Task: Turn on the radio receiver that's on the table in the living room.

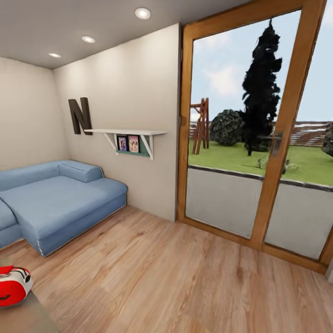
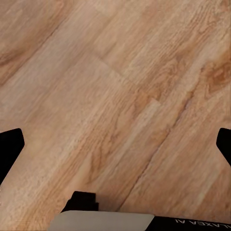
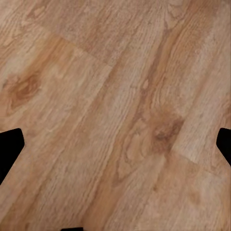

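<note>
You are in the approach step. The small red, rounded radio receiver point(image 1: 13, 285) sits on the grey-brown worktop point(image 1: 27, 319), near the blue fabric sofa point(image 1: 55, 203). Next, turn toward the radio and close in. Both grippers' fingers point(image 2: 10, 149) point(image 3: 10, 147) stand wide apart over light wood floor point(image 1: 166, 277). Legible: wall letter "N" point(image 1: 80, 115)

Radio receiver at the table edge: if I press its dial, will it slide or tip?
The radio receiver looks like a small rigid box with rounded corners, so probably light. It sits on the table, whose top looks smooth, so a push may slide it. It seems squat, so tipping looks unlikely.
</note>
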`<state>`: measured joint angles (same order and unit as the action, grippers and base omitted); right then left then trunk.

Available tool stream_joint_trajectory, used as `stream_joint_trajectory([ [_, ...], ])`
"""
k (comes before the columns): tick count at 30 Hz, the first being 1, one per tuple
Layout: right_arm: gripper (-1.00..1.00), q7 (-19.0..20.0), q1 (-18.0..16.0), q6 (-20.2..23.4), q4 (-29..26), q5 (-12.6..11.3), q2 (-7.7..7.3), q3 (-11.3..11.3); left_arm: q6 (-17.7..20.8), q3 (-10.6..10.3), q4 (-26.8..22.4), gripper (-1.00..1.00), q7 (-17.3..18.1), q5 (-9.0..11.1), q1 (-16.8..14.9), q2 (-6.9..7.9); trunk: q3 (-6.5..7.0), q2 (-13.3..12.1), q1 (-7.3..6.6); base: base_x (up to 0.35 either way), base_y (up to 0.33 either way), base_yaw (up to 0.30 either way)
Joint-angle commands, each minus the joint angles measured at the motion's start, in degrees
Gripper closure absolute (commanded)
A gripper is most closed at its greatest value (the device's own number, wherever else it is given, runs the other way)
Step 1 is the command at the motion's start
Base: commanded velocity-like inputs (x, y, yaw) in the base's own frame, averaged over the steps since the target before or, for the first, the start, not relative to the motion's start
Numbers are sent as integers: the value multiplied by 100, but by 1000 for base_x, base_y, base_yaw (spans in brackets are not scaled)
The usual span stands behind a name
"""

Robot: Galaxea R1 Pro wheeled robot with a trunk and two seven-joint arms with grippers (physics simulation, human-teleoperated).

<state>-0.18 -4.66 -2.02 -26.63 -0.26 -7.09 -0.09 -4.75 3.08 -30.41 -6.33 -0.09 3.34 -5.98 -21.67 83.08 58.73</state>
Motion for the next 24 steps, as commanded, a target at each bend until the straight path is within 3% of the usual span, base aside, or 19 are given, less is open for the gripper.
stream_joint_trajectory([
  [1, -100, 0, 0, 0, 0, 0, 1, 0, 0, 0, 0, -100, 0, 0, 0, 0, 0, 0, 0, 273, -3, 278],
  [15, -100, 0, 0, 0, 0, 0, 3, -8, 0, 0, 0, -100, 0, 0, 0, 3, 0, 0, 0, 272, 0, 279],
  [24, -100, 0, 0, 0, 0, 0, 0, -9, 0, 0, 0, -100, 1, 17, 0, 0, 0, 0, 0, 41, 0, 286],
])
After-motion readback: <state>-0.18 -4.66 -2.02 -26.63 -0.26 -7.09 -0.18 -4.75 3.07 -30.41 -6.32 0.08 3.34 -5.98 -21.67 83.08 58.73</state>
